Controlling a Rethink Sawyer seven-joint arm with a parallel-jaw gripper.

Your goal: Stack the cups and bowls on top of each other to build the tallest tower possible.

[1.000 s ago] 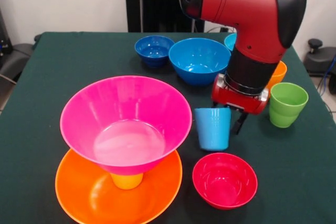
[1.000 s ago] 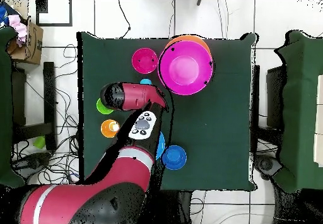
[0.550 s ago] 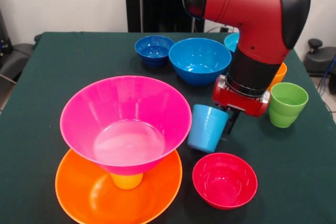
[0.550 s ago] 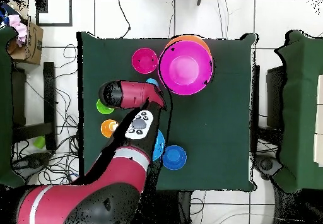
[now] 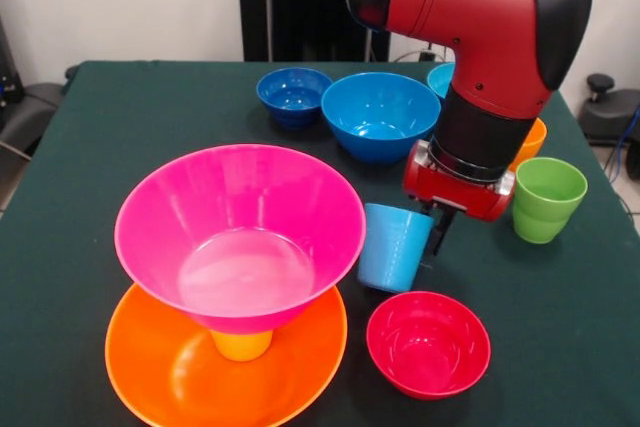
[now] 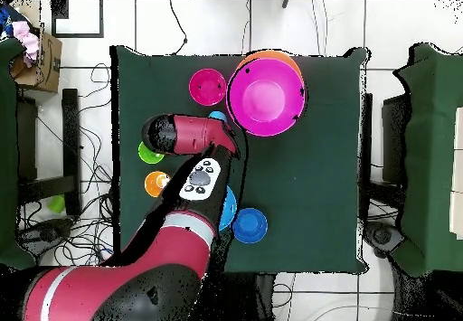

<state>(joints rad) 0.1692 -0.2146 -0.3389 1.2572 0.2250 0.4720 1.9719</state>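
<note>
**One cup in my grip, tilted above the table**

One light-blue cup [image 5: 396, 246] is sitting in my gripper [image 5: 432, 232]; I'm pinching it by its rim on the side toward the green cup, w/ one dark finger [image 5: 440, 228] showing just outside the wall. The cup is leaning, mouth tipped toward my wrist and base swung out toward the pink bowl. It's hanging just beside the pink bowl's rim, not touching as far as I can tell, and just behind the small red bowl [image 5: 428, 343].

The large pink bowl [image 5: 240, 237] is resting on the yellow cup [image 5: 242, 344], which is standing upside down in the middle of the large orange bowl [image 5: 170, 367] at the table's front edge in the front view. That's three pieces stacked.

At the far side of the green table [image 5: 120, 137], the small dark blue bowl [image 5: 293, 95] and the medium blue bowl [image 5: 380, 114] are sitting side by side, both upright. The cyan bowl [image 5: 438, 77] is peeking out behind my arm, mostly hidden. The orange cup [image 5: 530, 139] is also half hidden behind my wrist, w/ the green cup [image 5: 546, 198] upright just in front of it.

In the overhead view my arm is covering the light-blue cup almost fully; only a sliver is showing.
</note>
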